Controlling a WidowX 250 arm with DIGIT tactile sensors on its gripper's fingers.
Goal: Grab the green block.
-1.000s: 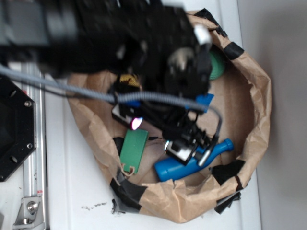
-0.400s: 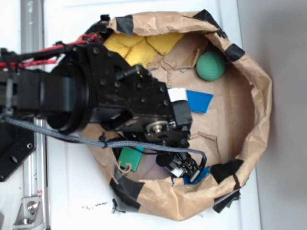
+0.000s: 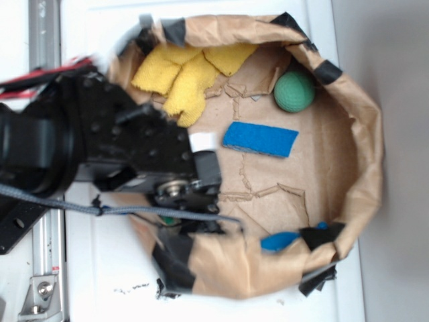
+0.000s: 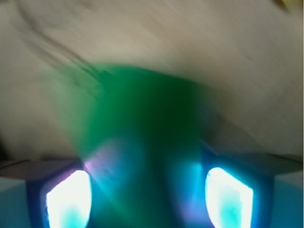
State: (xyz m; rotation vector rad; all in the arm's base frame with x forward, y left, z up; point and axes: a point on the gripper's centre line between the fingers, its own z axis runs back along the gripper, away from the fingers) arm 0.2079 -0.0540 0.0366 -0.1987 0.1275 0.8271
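The green block (image 4: 142,123) fills the middle of the wrist view as a blurred flat green slab. It lies between my two glowing fingers (image 4: 69,197), which stand far apart on either side of it. My gripper (image 4: 149,194) is open, right over the block. In the exterior view the black arm (image 3: 134,154) covers the bag's lower left. Only a sliver of the green block (image 3: 169,220) shows under it there, and the gripper itself is hidden by the arm.
All of this sits inside a low brown paper bag (image 3: 365,154) with black tape. It also holds a round green ball (image 3: 294,91), a flat blue piece (image 3: 260,139), a yellow cloth (image 3: 181,74) and a part-hidden blue object (image 3: 280,240). A metal rail (image 3: 43,33) runs at left.
The arm has swung left and down onto the green block's spot. The blue piece and yellow cloth are uncovered. The bag's front wall now hides most of the blue object.
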